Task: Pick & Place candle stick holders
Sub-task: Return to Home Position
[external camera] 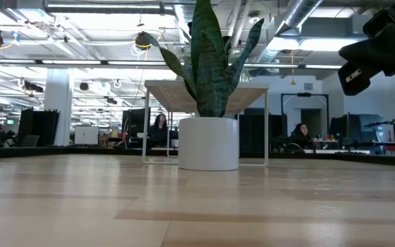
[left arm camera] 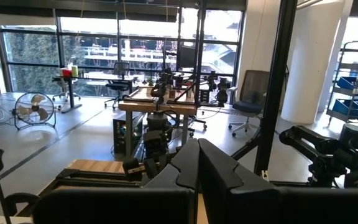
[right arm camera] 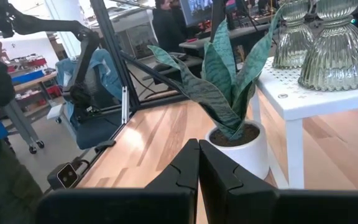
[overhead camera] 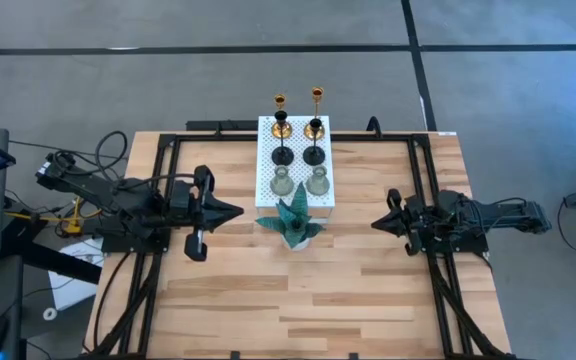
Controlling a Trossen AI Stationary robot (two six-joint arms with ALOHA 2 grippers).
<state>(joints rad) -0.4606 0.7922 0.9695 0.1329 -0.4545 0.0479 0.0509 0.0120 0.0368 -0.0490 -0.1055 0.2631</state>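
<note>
From above, all six holders [overhead camera: 314, 152] are standing upright on the white shelf [overhead camera: 298, 140]: gold pair [overhead camera: 279, 112] at the far end, black pair [overhead camera: 282, 152] mid, grey-green pair [overhead camera: 281, 182] nearest the plant [overhead camera: 293, 222]. Left gripper [overhead camera: 233, 212] and right gripper [overhead camera: 378, 222] are hovering well off to either side. Low view is catching plant, shelf and right gripper. Wrist views are showing both grippers' fingers pressed together, empty; the right one is seeing the grey-green pair, stems up.
</note>
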